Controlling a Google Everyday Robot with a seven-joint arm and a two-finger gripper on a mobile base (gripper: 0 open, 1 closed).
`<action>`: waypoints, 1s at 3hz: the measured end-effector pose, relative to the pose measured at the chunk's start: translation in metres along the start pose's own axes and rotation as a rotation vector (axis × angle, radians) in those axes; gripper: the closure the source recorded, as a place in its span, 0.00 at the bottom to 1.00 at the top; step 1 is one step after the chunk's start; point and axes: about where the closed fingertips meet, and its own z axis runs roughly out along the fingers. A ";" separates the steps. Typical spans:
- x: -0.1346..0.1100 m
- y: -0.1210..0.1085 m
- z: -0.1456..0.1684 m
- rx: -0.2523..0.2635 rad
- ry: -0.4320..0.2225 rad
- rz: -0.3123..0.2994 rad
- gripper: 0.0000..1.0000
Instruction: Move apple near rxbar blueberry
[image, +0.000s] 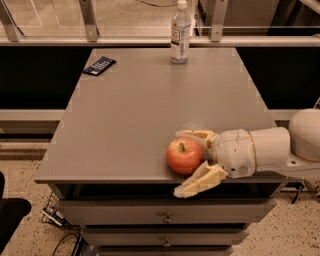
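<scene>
Camera view has the gripper (180, 162) at the front edge of the table (130, 115), right of middle, reaching in from the right on its white arm (270, 150). Its two pale fingers are spread apart and straddle the apple (184, 156). One finger (197, 135) lies just behind the fruit, the other (200, 182) passes in front of it and hangs out past the table's lip. The claw is released, with nothing clamped yet. Whether either finger already touches the skin I cannot tell.

The apple sits upright on the grey top, stem up, close to the front edge. The rxbar blueberry (99, 65) lies flat at the far-left corner, well apart from the apple. A clear water bottle (180, 32) stands at the far edge, to the right of the bar.

The step in hand looks like the grasp. To do it well, the jaws should close evenly across the apple's widest part, so the round fruit does not squirt forward off the edge. A firm, centred hold matters before any lift. The carry then calls for a diagonal run to the far-left, and a gentle release just beside the bar, not on it, since the apple may roll.
</scene>
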 end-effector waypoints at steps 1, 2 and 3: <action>-0.001 0.000 0.000 -0.001 0.001 -0.001 0.42; -0.002 0.001 0.002 -0.004 0.002 -0.003 0.65; -0.003 0.002 0.003 -0.008 0.003 -0.006 0.88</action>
